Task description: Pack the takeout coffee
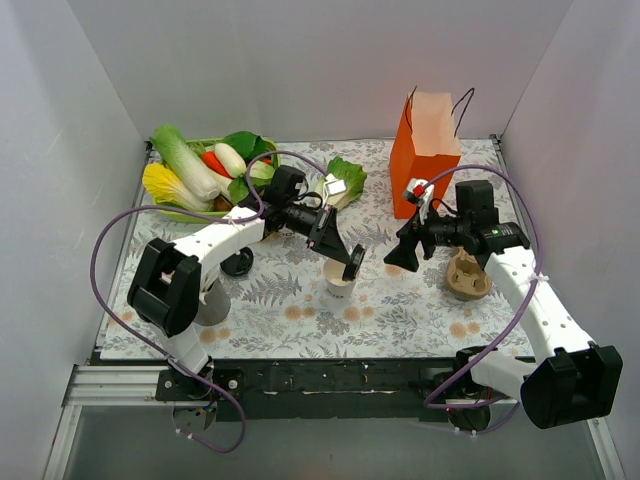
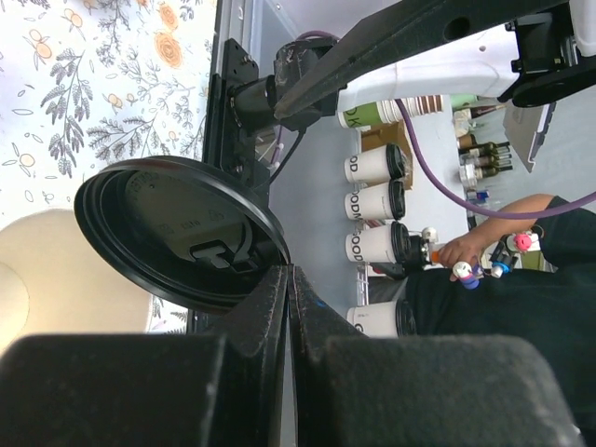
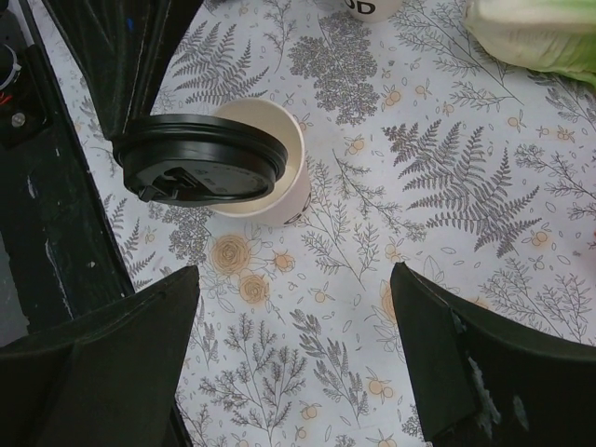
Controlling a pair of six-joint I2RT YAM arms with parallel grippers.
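Two grippers meet over the middle of the fern-and-flower printed table cover, as I see it from my console. Left gripper: jaws pinched tight on the edge of the black round plastic lid, with no gap between the fingers in the left wrist view. The lid is tilted and lies off-centre over the small white paper cup. In the right wrist view it covers the left part of the mouth and leaves the right arc of the rim bare. I cannot tell whether lid and cup touch. The cup stands upright at table centre, outside and apart from the orange paper bag, which stands upright at the far right. Right gripper: jaws spread wide, holding nothing, pointed at the cup from its right. A brown moulded-pulp cup carrier lies beside the right arm. A second white paper cup stands farther off, near pale green leaves.
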